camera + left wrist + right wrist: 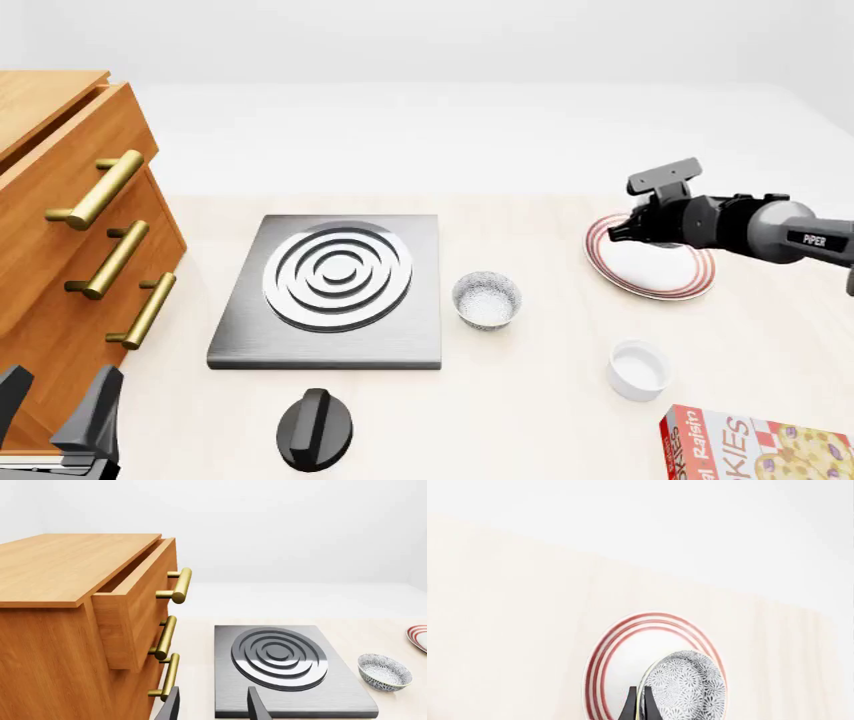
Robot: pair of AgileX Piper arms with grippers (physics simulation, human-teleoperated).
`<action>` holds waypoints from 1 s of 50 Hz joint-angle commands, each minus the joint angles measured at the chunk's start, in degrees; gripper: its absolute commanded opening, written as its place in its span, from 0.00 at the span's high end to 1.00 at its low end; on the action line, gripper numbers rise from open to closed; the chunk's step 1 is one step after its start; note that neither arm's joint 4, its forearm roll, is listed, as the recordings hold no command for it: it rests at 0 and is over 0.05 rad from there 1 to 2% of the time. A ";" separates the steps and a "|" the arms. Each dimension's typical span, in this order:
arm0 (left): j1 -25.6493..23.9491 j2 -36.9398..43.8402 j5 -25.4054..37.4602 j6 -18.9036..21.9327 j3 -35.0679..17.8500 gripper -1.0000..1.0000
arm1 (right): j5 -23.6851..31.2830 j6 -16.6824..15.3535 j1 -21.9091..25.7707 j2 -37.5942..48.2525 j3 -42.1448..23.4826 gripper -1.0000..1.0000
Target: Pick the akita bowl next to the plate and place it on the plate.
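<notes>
In the right wrist view my right gripper (640, 708) is shut on the rim of the akita bowl (686, 686). The bowl is speckled grey, tilted on edge, and hangs just over the plate (617, 655). That plate is white with red rings. In the front view the plate (657, 272) lies at the right, and my right gripper (625, 233) hovers over its far-left part, hiding the held bowl. My left gripper (59, 416) stays open and empty at the near left corner. Its dark fingers (257, 706) point toward the stove.
A look-alike speckled bowl (487, 298) stands between the stove plate (334, 292) and the plate. A white ramekin (638, 369), a cookie box (755, 448) and a black knob (318, 428) sit nearer. The wooden drawer cabinet (67, 230), top drawer ajar, fills the left.
</notes>
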 commanded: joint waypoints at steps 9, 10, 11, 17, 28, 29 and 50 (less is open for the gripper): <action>0.00 0.00 0.00 0.00 0.00 0.00 | -0.73 -0.23 -0.44 1.62 -1.20 1.00; 0.00 0.00 0.00 0.00 0.00 0.00 | -0.78 -0.28 -0.44 1.80 -1.33 1.00; 0.00 0.00 0.00 0.00 0.00 0.00 | -0.88 -0.34 -0.42 2.13 -1.47 1.00; 0.00 0.00 0.00 0.00 0.00 0.00 | -0.72 -0.19 -0.18 2.46 -1.91 1.00; 0.00 0.00 0.00 0.00 0.00 0.00 | -0.63 -0.32 -0.15 3.88 -3.06 1.00; 0.00 0.00 0.00 0.00 0.00 0.00 | -0.40 -0.54 -0.15 4.30 -3.39 1.00; 0.00 0.00 0.00 0.00 0.00 0.00 | -0.71 -0.37 0.02 6.63 -3.63 1.00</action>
